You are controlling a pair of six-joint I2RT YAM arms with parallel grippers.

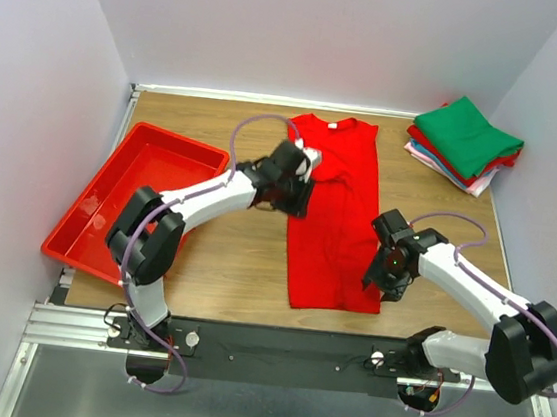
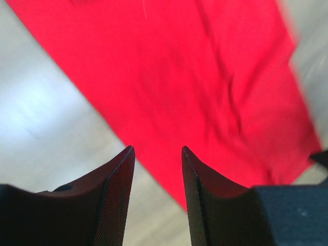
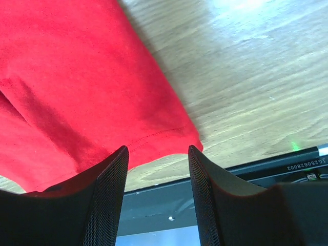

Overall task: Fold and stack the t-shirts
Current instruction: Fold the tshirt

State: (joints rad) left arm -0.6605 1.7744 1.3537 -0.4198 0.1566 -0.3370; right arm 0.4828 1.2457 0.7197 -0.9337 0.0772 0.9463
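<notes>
A bright red t-shirt (image 1: pixel 333 215) lies flat in the middle of the table as a long strip, its neck with a small white tag at the far end. My left gripper (image 1: pixel 301 183) hovers at the shirt's left edge near the sleeve. Its fingers stand open over the red cloth (image 2: pixel 205 77), with nothing between them (image 2: pixel 158 151). My right gripper (image 1: pixel 383 278) is at the shirt's near right corner. It is open (image 3: pixel 158 149) just above the stitched hem (image 3: pixel 154 136) and holds nothing. A stack of folded t-shirts (image 1: pixel 464 141), green on top, sits at the back right.
A red plastic tray (image 1: pixel 128 202) stands tilted at the table's left side. The black mounting rail (image 3: pixel 266 166) runs along the near edge just below the shirt's hem. White walls close in the back and both sides. Bare wood (image 1: pixel 223 253) shows between the tray and the shirt.
</notes>
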